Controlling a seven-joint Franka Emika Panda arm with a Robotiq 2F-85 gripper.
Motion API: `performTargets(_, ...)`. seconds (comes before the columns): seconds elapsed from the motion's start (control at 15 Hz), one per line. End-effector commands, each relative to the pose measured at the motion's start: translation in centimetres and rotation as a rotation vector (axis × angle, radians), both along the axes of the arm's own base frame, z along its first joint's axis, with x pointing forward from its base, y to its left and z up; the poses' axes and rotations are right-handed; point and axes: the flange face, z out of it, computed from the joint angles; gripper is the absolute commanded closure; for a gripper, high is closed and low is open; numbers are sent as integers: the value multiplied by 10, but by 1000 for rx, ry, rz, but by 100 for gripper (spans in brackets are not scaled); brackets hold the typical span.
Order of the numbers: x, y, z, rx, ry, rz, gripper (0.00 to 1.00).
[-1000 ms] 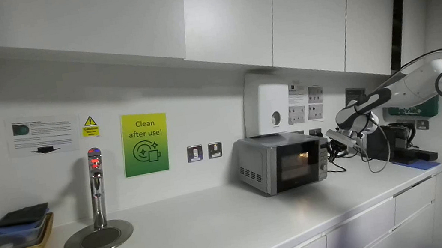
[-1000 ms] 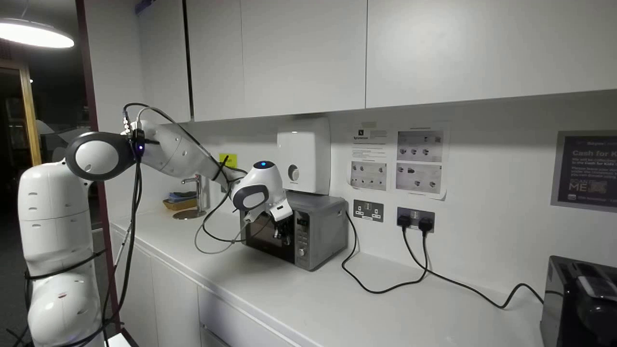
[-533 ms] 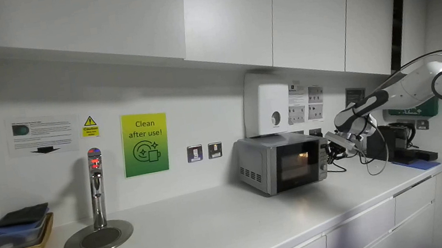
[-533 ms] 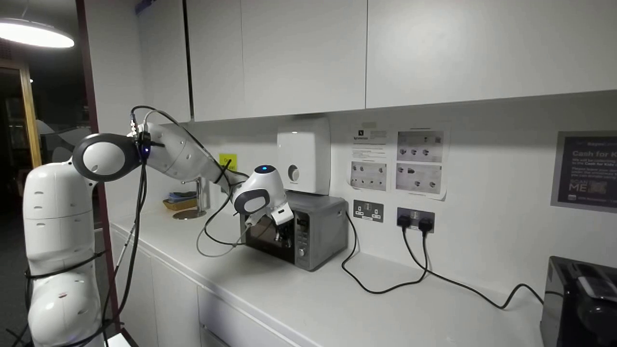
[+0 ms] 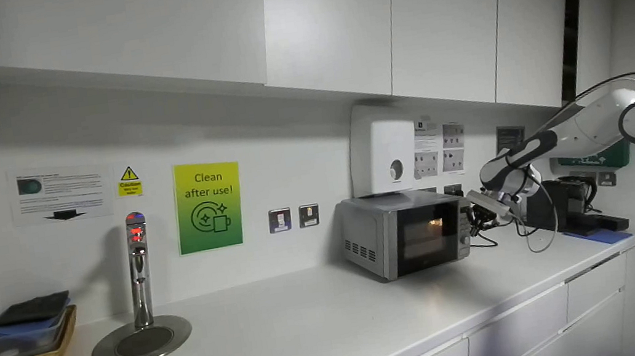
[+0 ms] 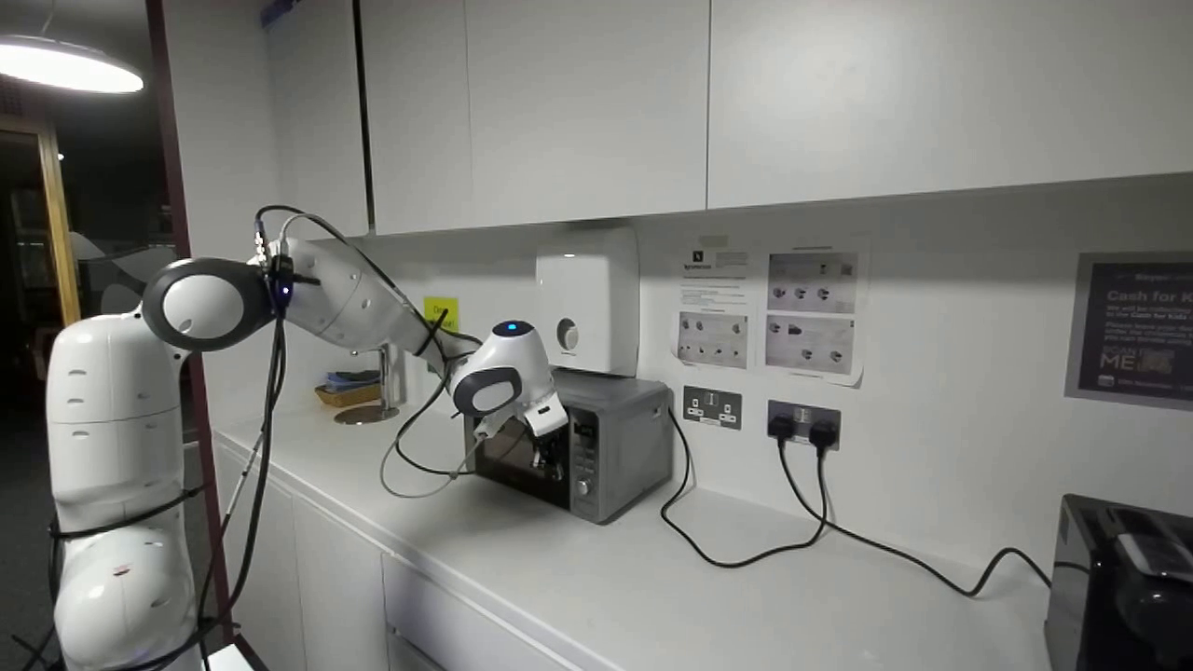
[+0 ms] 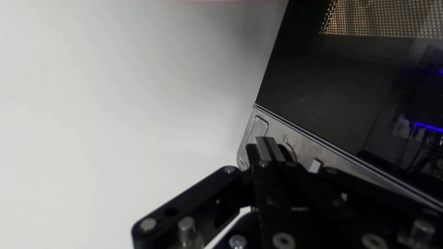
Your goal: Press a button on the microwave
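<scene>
- Standing on the white counter (image 5: pixel 313 321), the microwave (image 5: pixel 405 234); light shows in its door window (image 5: pixel 425 243).
- Gripper (image 7: pixel 270 148), wrist view: two fingers (image 7: pixel 263 149) pressed together, hiding part of the control strip (image 7: pixel 305 148); contact cannot be judged.
- Legible: "Clean after use!" on the yellow-green poster (image 5: pixel 209 205); "Caution" on the small yellow sign (image 5: pixel 130 181).
- Cut off at the frame edge: the dark poster (image 6: pixel 1131 328) reading "Cash for K", with "ME" below; also a black appliance (image 6: pixel 1123 587).
- Wall sheet (image 6: pixel 811 317): small print, too fine to read.
</scene>
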Motion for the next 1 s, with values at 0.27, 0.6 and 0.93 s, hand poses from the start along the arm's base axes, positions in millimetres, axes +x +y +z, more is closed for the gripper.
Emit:
performTargets(0.27, 16, -5, -22, -23, -110, -14, 100)
performTargets(0.6, 19, -2, -32, -23, -144, -26, 100)
performTargets(0.93, 18, 1, -26, -20, -174, -21, 100)
